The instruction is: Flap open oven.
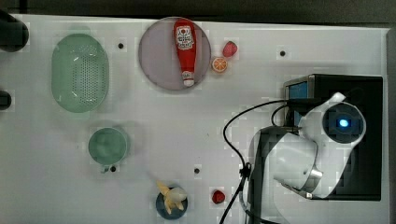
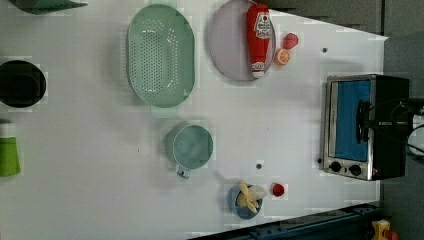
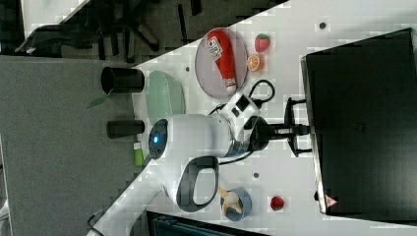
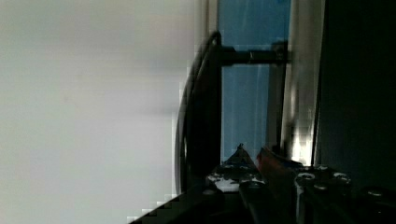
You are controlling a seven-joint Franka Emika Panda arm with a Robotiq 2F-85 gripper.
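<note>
- the oven [image 2: 361, 125] stands at one end of the tabletop [image 2: 100, 165], well apart from the plate [image 2: 227, 42], its blue glass door facing the plate's end and shut.
- the hand [image 3: 295, 132] is right at the oven's front, at the door handle [image 2: 361, 121], whose long axis runs along the door's upper edge; the fingers stand narrowly apart, seemingly both in the gap between the bar and the door.
- judging from this, the door must swing outward and down, toward the plate's side.
- count: one oven, one arm, two strawberries, one ketchup bottle [image 1: 185, 49].
</note>
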